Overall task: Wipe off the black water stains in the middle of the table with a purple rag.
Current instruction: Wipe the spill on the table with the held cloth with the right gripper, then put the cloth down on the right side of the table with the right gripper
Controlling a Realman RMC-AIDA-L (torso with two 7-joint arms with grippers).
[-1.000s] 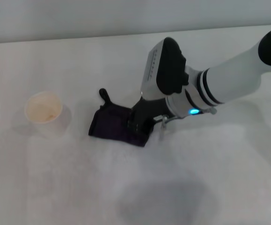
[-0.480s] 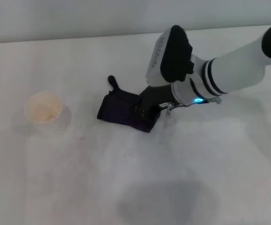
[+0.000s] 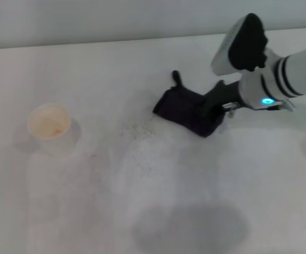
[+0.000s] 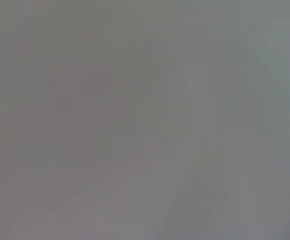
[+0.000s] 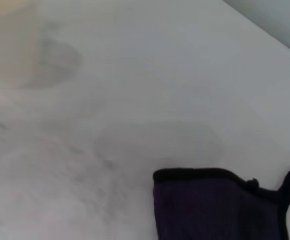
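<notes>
The right gripper (image 3: 212, 111) is down on the table (image 3: 89, 211), its dark fingers closed on the near-right end of the purple rag (image 3: 187, 110), pressing the cloth flat against the white surface. The rag's small loop sticks out at its far corner, on the side away from the gripper. The pale cup (image 3: 49, 123) serves as the landmark here: the rag lies well to the right of it and a little farther back, with open table between the two.

No distinct round black blot shows anywhere in the head view or in the right wrist view. What does show is a patch of faint grey speckles (image 3: 137, 129) just off the rag's cup-side edge, between the rag and the cup. Whether the stain is gone, or only hidden under the cloth or the arm, cannot be told from these pictures.

The left gripper does not appear in the head view, and its own wrist view is a blank grey field, so its state cannot be told.

The risks, as a judgement: the gripper holds only one end of the rag, so a hard sweep could make the free end fold under or bunch, leaving less cloth on the table (and streaks instead of a clean wipe). A wet rag may also smear residue outward, which the speckles suggest. A sweep carried far toward the cup could knock it over, since it looks light.
</notes>
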